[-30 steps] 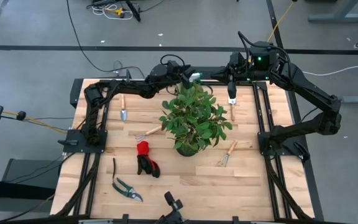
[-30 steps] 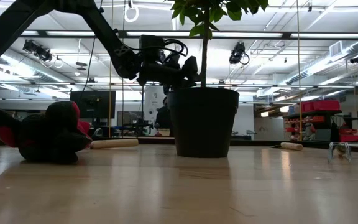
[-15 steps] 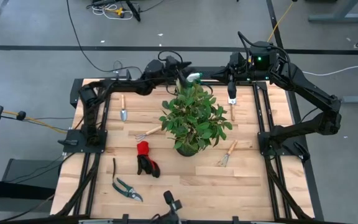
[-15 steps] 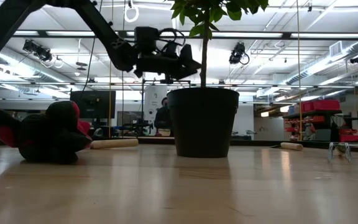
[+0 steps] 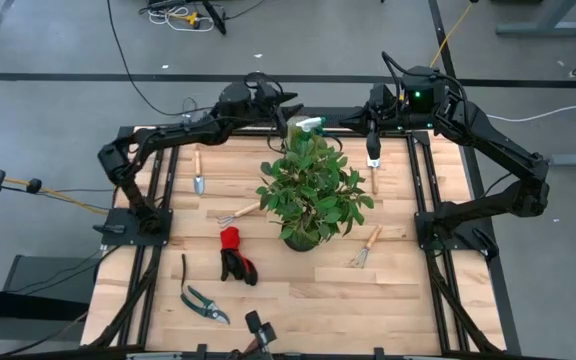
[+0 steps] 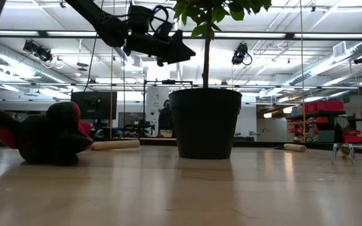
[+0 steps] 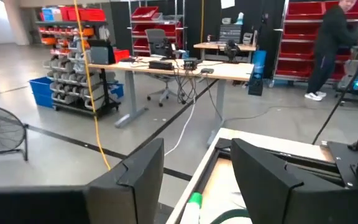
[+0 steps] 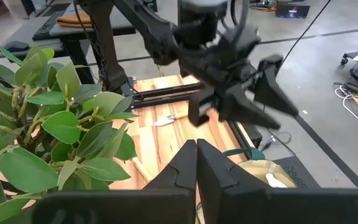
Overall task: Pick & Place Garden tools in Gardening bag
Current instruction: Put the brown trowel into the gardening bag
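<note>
Both arms raised over the table's far edge, tools spread around the plant.

Only the right wrist view shows the gardening bag (image 8: 263, 177), tan with a rounded top, just past the far edge; overhead the potted plant (image 5: 311, 190) hides it. Overhead, the left gripper (image 5: 290, 112) hovers at 12 o'clock from the plant, fingers spread and empty; the right gripper (image 5: 372, 160), fingers pressed together, hangs at 2 o'clock. A wooden-handled trowel (image 5: 197, 174) lies at 9 o'clock, a hand rake (image 5: 238, 213) at 8, red-and-black gloves (image 5: 234, 255) at 7, dark pruning shears (image 5: 203, 301) near the front-left edge, another rake (image 5: 366, 246) at 4. The front right of the table (image 5: 388, 300) is bare wood.
</note>
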### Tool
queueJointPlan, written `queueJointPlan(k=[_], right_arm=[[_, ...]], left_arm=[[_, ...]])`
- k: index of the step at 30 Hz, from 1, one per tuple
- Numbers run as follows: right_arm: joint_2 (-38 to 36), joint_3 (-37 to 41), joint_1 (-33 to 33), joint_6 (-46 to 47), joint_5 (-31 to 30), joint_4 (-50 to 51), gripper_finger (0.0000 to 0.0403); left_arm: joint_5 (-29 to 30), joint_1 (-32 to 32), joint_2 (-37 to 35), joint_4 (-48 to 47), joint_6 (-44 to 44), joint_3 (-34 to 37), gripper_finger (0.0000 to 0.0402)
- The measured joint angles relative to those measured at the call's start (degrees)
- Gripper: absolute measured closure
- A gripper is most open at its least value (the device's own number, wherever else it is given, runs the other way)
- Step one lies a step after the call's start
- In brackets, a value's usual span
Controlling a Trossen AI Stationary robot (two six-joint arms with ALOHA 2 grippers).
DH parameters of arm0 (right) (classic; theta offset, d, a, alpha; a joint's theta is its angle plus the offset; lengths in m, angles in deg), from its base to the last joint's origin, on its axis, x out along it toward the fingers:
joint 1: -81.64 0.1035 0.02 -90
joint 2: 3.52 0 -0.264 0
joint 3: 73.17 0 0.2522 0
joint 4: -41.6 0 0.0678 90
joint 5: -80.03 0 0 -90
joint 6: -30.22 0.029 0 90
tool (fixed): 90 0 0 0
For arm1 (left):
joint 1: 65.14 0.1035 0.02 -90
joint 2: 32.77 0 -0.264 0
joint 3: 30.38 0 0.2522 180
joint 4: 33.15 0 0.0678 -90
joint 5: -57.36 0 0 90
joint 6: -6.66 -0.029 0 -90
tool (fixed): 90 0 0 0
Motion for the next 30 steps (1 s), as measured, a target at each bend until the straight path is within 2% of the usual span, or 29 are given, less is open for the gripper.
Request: queueJointPlan(k=[8, 22, 30], right_arm=[[0.0, 0.0, 0.0, -1.5, 0.0, 0.0, 0.0394], [0.0, 0.0, 0.0, -6.0, 0.0, 0.2, 0.0395], [-0.1, 0.0, 0.0, -8.3, 0.1, 4.1, 0.0401]], left_arm=[[0.1, 0.3, -7.1, -8.4, -1.0, 0.0, 0.0211], [-0.1, -1.7, -18.7, -21.0, -1.5, 0.0, 0.0265], [0.0, -1.7, -24.9, -26.3, -1.6, 0.0, 0.0285]])
